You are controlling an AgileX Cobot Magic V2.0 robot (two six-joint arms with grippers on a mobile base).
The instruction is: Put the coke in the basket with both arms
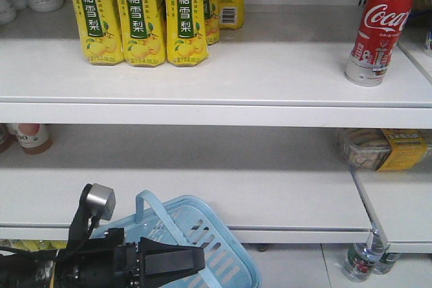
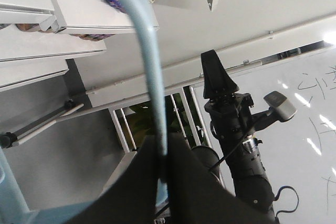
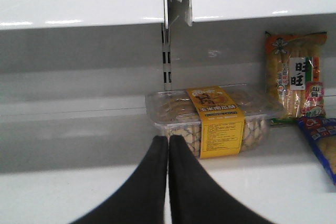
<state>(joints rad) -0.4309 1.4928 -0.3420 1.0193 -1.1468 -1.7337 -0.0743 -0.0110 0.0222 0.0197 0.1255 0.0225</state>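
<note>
**Clerk:** Nearest entry?
**Checker:** Left gripper (image 2: 163, 148), one. Its fingers are clamped on the hoop handle of the basket (image 1: 223, 253). Basket, one, light blue, hanging tilted at 6 o'clock in the front view.
**Clerk:** Next?
**Checker:** Right gripper (image 3: 168, 141), one. Fingers pressed together, nothing between them, facing a biscuit box (image 3: 215, 121), one, on the lower shelf.
**Clerk:** The task item?
**Checker:** Coke (image 1: 378, 28), one, upright on the upper shelf (image 1: 236, 79) at 2 o'clock, well apart from the basket. Yellow cartons (image 1: 145, 15) at 11 o'clock: three in front, more behind.
**Clerk:** Hazards?
**Checker:** Two, by my judgement. The coke is tall and slim, so a nudge from fingers not yet parted could topple it. The basket hangs by one thin handle, so a swing could move its opening off target.
</note>
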